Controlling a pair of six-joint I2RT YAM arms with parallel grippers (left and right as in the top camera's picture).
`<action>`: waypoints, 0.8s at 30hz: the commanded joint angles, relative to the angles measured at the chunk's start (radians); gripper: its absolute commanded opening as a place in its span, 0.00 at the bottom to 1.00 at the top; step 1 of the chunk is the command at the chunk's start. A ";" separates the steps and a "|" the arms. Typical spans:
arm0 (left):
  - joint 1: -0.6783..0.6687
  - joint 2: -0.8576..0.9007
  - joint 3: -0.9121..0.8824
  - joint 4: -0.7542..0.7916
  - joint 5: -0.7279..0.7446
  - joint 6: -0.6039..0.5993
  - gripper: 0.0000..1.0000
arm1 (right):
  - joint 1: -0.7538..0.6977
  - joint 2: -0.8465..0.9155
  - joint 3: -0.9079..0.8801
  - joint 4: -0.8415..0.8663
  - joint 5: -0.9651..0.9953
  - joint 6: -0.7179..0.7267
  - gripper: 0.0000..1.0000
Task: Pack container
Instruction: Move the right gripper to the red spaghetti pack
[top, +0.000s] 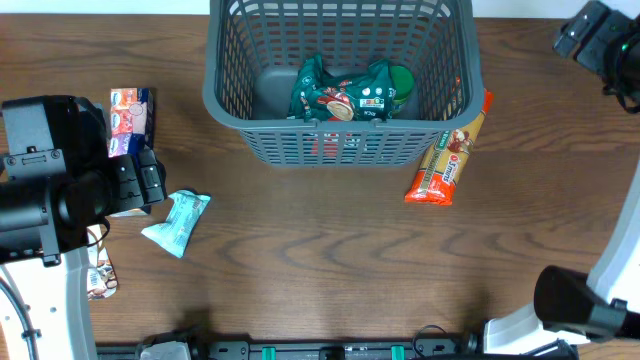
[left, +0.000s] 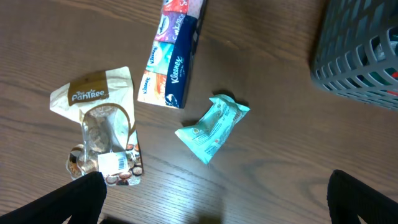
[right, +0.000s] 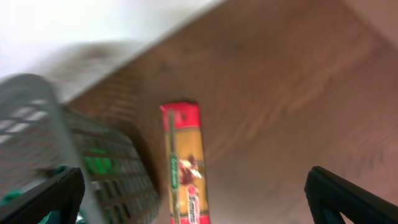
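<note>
While left fingers (left: 78, 206) and right fingers (right: 50, 204) gape empty, the container (top: 340, 145) sits apart from both.

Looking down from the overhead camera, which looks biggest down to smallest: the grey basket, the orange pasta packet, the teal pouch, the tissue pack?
1. grey basket, by far
2. orange pasta packet
3. tissue pack
4. teal pouch
</note>
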 joint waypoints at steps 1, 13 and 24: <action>0.005 0.004 0.001 -0.002 0.000 0.003 0.99 | -0.009 0.039 -0.051 -0.024 0.018 0.109 0.99; 0.005 0.004 0.001 -0.005 0.000 0.003 0.99 | 0.014 0.046 -0.491 0.151 -0.167 0.135 0.99; 0.005 0.004 0.001 -0.006 -0.001 0.003 0.99 | 0.097 0.047 -0.703 0.356 -0.166 0.143 0.99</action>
